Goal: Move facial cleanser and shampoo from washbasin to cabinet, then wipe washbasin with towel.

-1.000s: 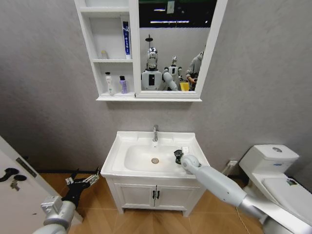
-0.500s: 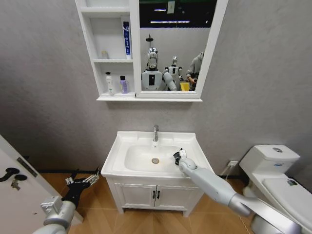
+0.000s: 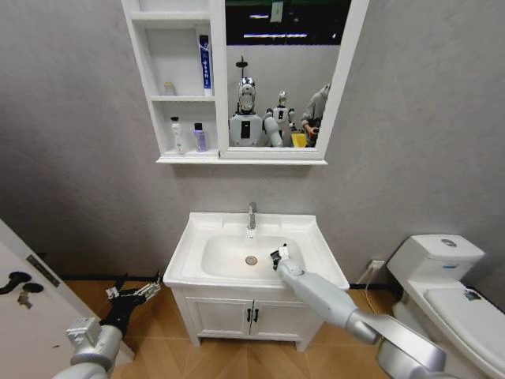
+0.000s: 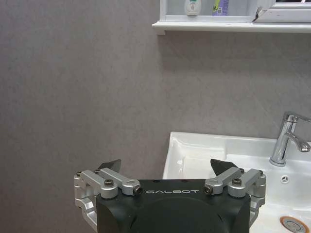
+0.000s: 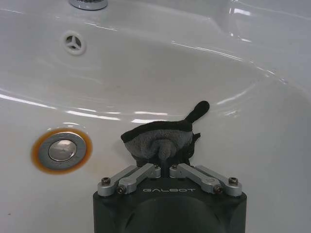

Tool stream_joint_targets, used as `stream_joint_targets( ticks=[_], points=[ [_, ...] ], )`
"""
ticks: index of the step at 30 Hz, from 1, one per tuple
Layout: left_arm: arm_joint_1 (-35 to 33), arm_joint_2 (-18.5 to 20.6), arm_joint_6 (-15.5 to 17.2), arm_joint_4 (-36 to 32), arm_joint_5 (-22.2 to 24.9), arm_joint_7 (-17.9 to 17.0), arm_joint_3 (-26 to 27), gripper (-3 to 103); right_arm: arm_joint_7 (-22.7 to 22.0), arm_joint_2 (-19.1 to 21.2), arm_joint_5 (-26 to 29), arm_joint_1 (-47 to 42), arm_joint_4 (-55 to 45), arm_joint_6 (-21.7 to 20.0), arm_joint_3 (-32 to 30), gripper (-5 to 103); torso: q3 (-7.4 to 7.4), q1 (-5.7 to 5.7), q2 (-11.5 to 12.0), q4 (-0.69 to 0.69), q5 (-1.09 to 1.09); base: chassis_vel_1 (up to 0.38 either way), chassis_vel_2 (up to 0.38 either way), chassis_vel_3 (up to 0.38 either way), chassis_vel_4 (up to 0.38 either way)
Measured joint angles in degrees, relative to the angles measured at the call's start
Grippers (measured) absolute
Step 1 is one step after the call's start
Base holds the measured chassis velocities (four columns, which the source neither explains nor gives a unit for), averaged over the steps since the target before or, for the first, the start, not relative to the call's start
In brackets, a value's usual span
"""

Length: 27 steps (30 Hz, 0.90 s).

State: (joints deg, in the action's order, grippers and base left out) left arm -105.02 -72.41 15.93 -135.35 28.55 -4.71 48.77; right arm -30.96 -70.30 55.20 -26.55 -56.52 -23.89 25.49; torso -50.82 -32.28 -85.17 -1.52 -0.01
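Note:
My right gripper [image 3: 277, 257] is down in the bowl of the white washbasin [image 3: 183, 254], just right of the drain. In the right wrist view it [image 5: 165, 164] is shut on the dark grey towel [image 5: 156, 138], which is bunched against the wet bowl wall [image 5: 204, 73]. The cabinet [image 3: 189, 158] hangs above. A white bottle [image 3: 177, 135] and a small purple bottle [image 3: 200, 137] stand on its lowest shelf; which is cleanser or shampoo I cannot tell. My left gripper [image 3: 134, 293] hangs open, low and left of the vanity, also in the left wrist view [image 4: 166, 167].
A chrome tap [image 3: 252, 215] rises at the back of the basin, with the drain [image 5: 62, 149] in the middle. A tall blue-and-white tube [image 3: 204, 63] stands on an upper shelf. A white toilet [image 3: 442, 272] is at the right, a door [image 3: 24, 308] at the left.
My right gripper has slid the towel leftward across the bowl, from near the right rim toward the drain. The left arm has not moved.

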Motion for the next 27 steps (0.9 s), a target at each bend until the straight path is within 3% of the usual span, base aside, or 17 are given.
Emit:
stream_joint_targets(
  ticks=[13, 27],
  points=[
    [0.00, 0.00, 0.00, 0.00, 0.00, 0.00, 0.00, 100, 2.10, -4.57, 3.87, 2.78, 4.75, -0.61, 0.91, 3, 0.00, 0.00, 0.00, 0.00, 0.00, 0.000, 0.000, 0.000, 0.000],
    [0.00, 0.00, 0.00, 0.00, 0.00, 0.00, 0.00, 100, 4.11, -7.03, 3.69, 2.23, 5.51, 0.43, 1.70, 3, 0.00, 0.00, 0.00, 0.01, 0.01, 0.000, 0.000, 0.000, 0.000]
  ],
)
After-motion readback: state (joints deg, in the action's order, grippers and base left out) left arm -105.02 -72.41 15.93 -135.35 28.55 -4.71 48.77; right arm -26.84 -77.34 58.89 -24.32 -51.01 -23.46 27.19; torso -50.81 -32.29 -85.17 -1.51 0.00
